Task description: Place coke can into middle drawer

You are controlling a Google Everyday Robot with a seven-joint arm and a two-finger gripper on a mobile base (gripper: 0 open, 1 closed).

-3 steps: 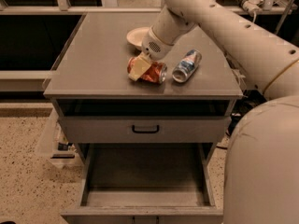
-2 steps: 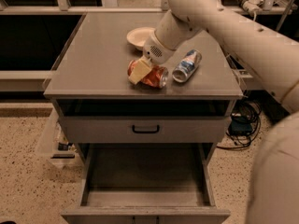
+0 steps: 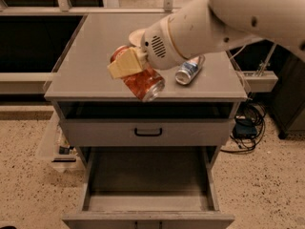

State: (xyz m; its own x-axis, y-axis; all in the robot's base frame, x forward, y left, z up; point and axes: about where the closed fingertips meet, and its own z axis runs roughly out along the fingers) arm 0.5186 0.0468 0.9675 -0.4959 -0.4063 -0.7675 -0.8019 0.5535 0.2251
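My gripper (image 3: 127, 63) is shut on the coke can (image 3: 143, 82), a red-orange can with a silver end. It holds the can tilted, lifted above the front part of the cabinet top (image 3: 90, 66). The cream fingers (image 3: 125, 65) clamp the can's upper part. The middle drawer (image 3: 147, 175) stands pulled open below, a wide grey box with low walls and a bare floor. The can hangs above and behind the open drawer.
A blue, white and red can (image 3: 189, 70) lies on its side on the cabinet top to the right. A pale bowl (image 3: 136, 36) sits behind the arm. A closed drawer front with a black handle (image 3: 148, 132) is above the open drawer. Cables lie on the floor at right (image 3: 245, 125).
The gripper has lifted the coke can off the cabinet top and brought it forward toward the front edge. The gripper has come closer. The other can stays in place.
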